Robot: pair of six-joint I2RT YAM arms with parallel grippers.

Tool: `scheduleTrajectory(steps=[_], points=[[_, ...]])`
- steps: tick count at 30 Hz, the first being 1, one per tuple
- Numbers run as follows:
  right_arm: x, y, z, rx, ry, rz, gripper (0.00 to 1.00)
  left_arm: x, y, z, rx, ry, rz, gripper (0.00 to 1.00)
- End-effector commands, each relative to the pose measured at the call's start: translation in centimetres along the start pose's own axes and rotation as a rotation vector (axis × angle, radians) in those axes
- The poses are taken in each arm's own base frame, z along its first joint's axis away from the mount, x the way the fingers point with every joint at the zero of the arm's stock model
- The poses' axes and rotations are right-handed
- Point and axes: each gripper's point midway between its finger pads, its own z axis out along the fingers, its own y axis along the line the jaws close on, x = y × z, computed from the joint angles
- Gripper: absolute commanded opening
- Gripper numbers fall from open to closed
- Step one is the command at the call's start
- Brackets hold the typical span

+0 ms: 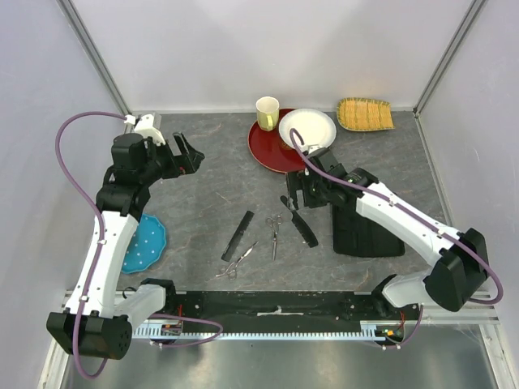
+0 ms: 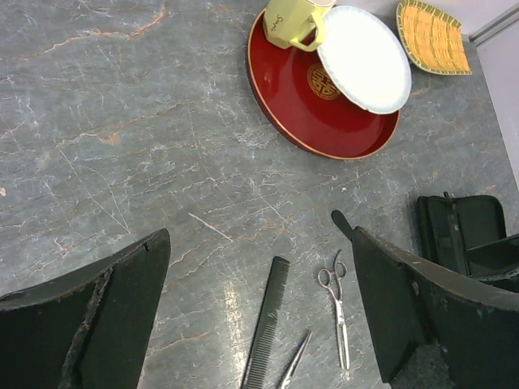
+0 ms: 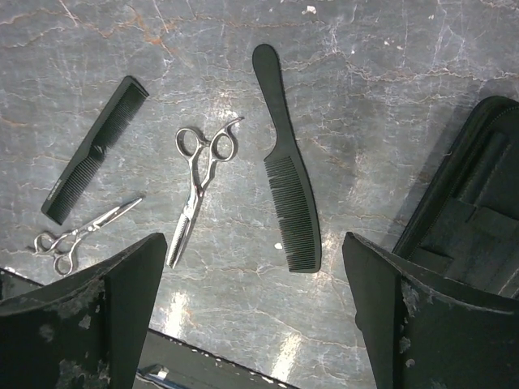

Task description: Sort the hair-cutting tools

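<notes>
Right hand (image 3: pixel 253 243) gapes over handled comb (image 3: pixel 288 186), seemingly beside case (image 3: pixel 478 186) edge

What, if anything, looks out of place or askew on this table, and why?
The round white plate lies partly over the rim of the round red tray, not squarely on it. The two slim silver scissors and two black combs lie at mixed angles beside the black rectangular case.

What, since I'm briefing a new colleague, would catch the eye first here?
Mid-table lie a flat comb, a handled comb and two silver scissors, one between the combs, one nearer the front. Behind them the red tray with a white plate and yellow cup stands out; a black case lies right.
</notes>
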Motion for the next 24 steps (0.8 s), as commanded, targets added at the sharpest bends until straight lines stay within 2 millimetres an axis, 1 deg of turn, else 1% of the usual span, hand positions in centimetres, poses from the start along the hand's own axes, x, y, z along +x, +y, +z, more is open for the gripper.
scheduleTrajectory(steps=[1, 2, 3, 4, 6, 7, 9, 10, 12, 13, 15, 16, 17, 18, 19, 20, 22, 24], points=[[-0.1, -0.4, 1.4, 0.073, -0.022, 0.019, 0.96, -1.3, -0.6, -0.5, 0.015, -0.052, -0.018, 1.0], [0.1, -0.7, 1.7, 0.087, -0.012, 0.015, 0.94, -1.2, -0.4, -0.5, 0.008, -0.051, -0.019, 1.0], [0.1, -0.8, 1.9, 0.09, 0.001, -0.029, 0.9, -1.2, -0.3, -0.5, -0.001, -0.053, -0.018, 1.0], [0.6, -1.0, 2.6, 0.097, 0.037, -0.068, 0.89, -1.3, 0.3, -0.5, -0.035, -0.062, -0.024, 1.0], [0.5, -2.0, 2.8, 0.156, 0.068, -0.135, 0.87, -1.3, 0.7, -0.7, -0.054, -0.072, -0.027, 1.0], [0.9, -2.5, 3.5, 0.183, 0.098, -0.158, 0.87, -1.4, 1.0, -0.7, -0.072, -0.08, -0.029, 1.0], [0.8, -3.1, 3.9, 0.212, 0.117, -0.19, 0.86, -1.4, 1.2, -0.8, -0.086, -0.085, -0.026, 1.0], [1.2, -3.2, 4.5, 0.215, 0.139, -0.218, 0.86, -1.5, 1.3, -0.9, -0.091, -0.087, -0.027, 1.0], [1.0, -3.0, 5.0, 0.208, 0.15, -0.239, 0.84, -1.2, 1.6, -0.9, -0.103, -0.086, -0.019, 1.0], [1.4, -3.1, 5.7, 0.209, 0.175, -0.25, 0.82, -1.2, 1.7, -1.0, -0.105, -0.086, -0.013, 1.0], [1.6, -2.5, 6.3, 0.178, 0.199, -0.266, 0.75, -1.1, 1.7, -1.1, -0.1, -0.088, 0.008, 1.0], [2.0, -2.5, 6.9, 0.174, 0.22, -0.279, 0.72, -1.1, 1.7, -1.1, -0.101, -0.091, 0.009, 1.0], [2.2, -2.5, 7.2, 0.173, 0.232, -0.28, 0.67, -1.0, 1.7, -1.2, -0.1, -0.092, 0.012, 1.0], [2.1, -2.6, 7.4, 0.177, 0.236, -0.282, 0.65, -0.9, 1.8, -1.2, -0.101, -0.094, 0.01, 0.99], [2.6, -2.5, 7.9, 0.171, 0.257, -0.289, 0.63, -0.8, 1.7, -1.3, -0.099, -0.097, 0.01, 0.99], [2.5, -2.4, 8.1, 0.163, 0.261, -0.302, 0.61, -0.7, 1.7, -1.2, -0.093, -0.096, 0.009, 0.99], [2.9, -2.3, 8.8, 0.158, 0.283, -0.31, 0.59, -0.6, 1.3, -1.3, -0.07, -0.1, 0.012, 0.99], [2.8, -2.1, 9.6, 0.151, 0.287, -0.319, 0.56, -0.3, 1.1, -1.3, -0.052, -0.093, 0.012, 0.99]])
